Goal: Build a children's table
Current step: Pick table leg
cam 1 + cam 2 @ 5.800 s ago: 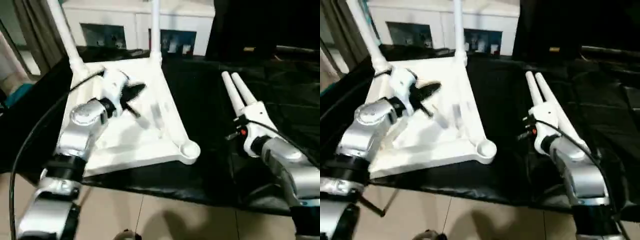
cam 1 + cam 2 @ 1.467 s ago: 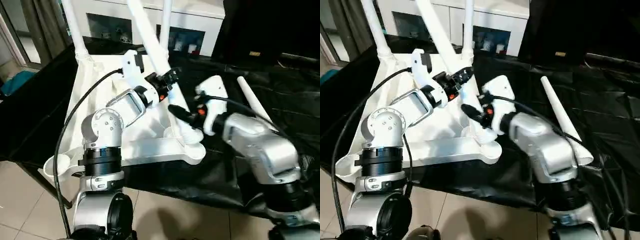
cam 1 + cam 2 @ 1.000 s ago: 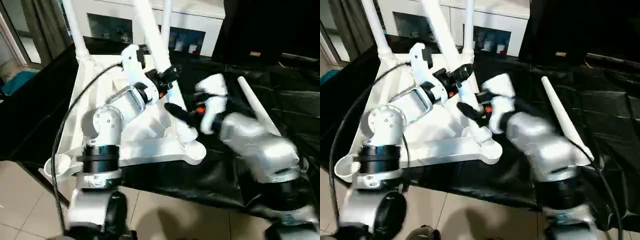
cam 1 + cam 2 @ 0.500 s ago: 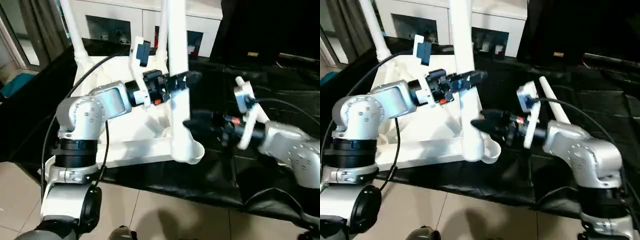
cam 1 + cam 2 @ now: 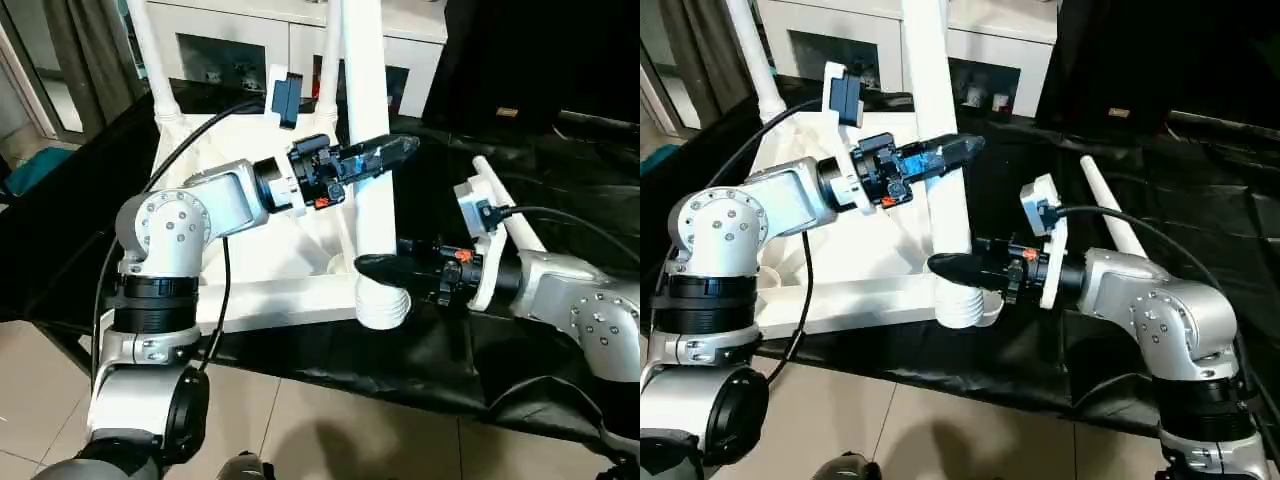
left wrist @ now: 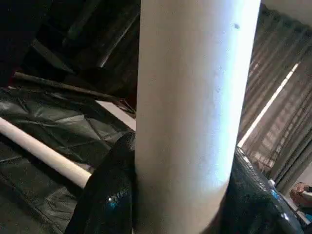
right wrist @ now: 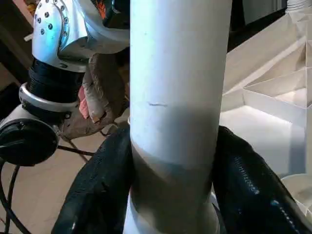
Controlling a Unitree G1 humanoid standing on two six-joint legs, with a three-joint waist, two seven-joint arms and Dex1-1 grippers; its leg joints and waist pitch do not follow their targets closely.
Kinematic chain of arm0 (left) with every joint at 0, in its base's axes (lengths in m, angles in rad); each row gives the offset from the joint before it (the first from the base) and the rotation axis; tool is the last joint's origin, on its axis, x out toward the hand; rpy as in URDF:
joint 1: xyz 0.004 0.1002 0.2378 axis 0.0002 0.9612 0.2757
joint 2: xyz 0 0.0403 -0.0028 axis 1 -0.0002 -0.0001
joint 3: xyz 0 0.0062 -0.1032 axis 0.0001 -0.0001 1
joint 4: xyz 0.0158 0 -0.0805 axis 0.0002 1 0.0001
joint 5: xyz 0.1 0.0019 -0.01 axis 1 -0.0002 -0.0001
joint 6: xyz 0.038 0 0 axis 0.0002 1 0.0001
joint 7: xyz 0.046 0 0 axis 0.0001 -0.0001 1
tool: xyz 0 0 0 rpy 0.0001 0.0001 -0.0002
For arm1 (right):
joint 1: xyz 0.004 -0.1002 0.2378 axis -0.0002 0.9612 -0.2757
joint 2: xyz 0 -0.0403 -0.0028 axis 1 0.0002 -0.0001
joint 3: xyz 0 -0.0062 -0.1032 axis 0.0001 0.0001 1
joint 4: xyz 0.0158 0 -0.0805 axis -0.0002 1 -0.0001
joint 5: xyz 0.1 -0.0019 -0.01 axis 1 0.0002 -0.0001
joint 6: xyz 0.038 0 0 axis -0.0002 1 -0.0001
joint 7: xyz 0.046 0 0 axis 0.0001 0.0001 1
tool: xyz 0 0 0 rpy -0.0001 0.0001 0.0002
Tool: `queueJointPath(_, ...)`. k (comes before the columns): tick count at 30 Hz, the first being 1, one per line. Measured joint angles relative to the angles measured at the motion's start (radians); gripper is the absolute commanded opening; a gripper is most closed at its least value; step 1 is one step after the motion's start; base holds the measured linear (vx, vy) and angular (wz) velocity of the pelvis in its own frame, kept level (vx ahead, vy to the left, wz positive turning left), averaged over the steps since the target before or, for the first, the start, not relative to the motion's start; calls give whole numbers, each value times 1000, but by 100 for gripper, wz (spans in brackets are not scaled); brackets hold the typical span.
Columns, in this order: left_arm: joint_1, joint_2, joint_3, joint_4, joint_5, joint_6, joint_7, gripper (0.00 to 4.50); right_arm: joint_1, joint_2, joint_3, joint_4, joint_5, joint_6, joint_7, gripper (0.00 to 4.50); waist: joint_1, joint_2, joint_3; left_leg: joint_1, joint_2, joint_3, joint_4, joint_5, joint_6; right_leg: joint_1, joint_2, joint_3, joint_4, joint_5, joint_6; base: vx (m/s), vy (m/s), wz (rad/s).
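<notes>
Legs come first: I can see two long white round plastic legs (image 5: 150,55) already standing up at the far corners of the big white square plastic table top (image 5: 300,255). The top lies upside down, ribs up, on the surface with the crinkly black cover (image 5: 560,170), and most of its near edge stops short of the tiled floor. A third white leg (image 5: 365,150) stands upright at the near right corner, with its ridged bottom end held above the round corner socket (image 5: 385,305). It is not pushed in yet. One more white leg (image 5: 505,215) lies flat on the black cover off to the right, so I think that one is left to do, and the near left corner has no leg that I can see.

My left arm reaches across from the left, bent at the elbow. My left hand (image 5: 372,158) points sideways and its two black fingers are closed around the upright leg partway up; in the left wrist view the fingers (image 6: 109,195) hug both sides of it.

My right arm comes in low from the right. My right hand (image 5: 958,268) lies level and its fingers sit on either side of the same leg just above the socket, closed against it as the right wrist view shows.
</notes>
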Motion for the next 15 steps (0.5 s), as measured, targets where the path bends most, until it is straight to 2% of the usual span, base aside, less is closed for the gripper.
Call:
queueJointPath(3,0,1,0,0,0,-7,2,185,-1,8,0,1,-1,-5,-10,193,0,0,0,0,0,0,0,0,0,0,0,0,0,0,0,0,0,0)
queueJointPath(4,0,1,1,0,1,-13,3,241,-1,18,0,3,-2,-8,-16,193,0,0,0,0,0,0,0,0,0,0,0,0,0,0,0,0,0,0)
queueJointPath(6,0,-3,1,2,10,-36,28,255,-7,43,1,15,-9,-24,-44,192,0,0,0,0,0,0,-1,0,0,0,0,0,0,0,0,0,0,0)
queueJointPath(9,-7,-13,0,16,52,-52,85,261,-16,74,15,37,-53,-44,-110,191,0,0,0,0,0,0,-1,0,0,0,0,0,0,0,0,0,0,0)
queueJointPath(10,-7,-13,-11,16,77,-67,107,291,-16,85,17,41,-66,-49,-134,191,0,0,0,0,0,0,-1,0,0,0,0,0,0,0,0,0,0,0)
queueJointPath(15,18,-35,-38,-16,179,-121,247,316,-36,124,7,88,-136,-71,-270,191,-2,0,0,0,0,0,-2,0,-1,0,0,0,-1,0,0,0,0,0)
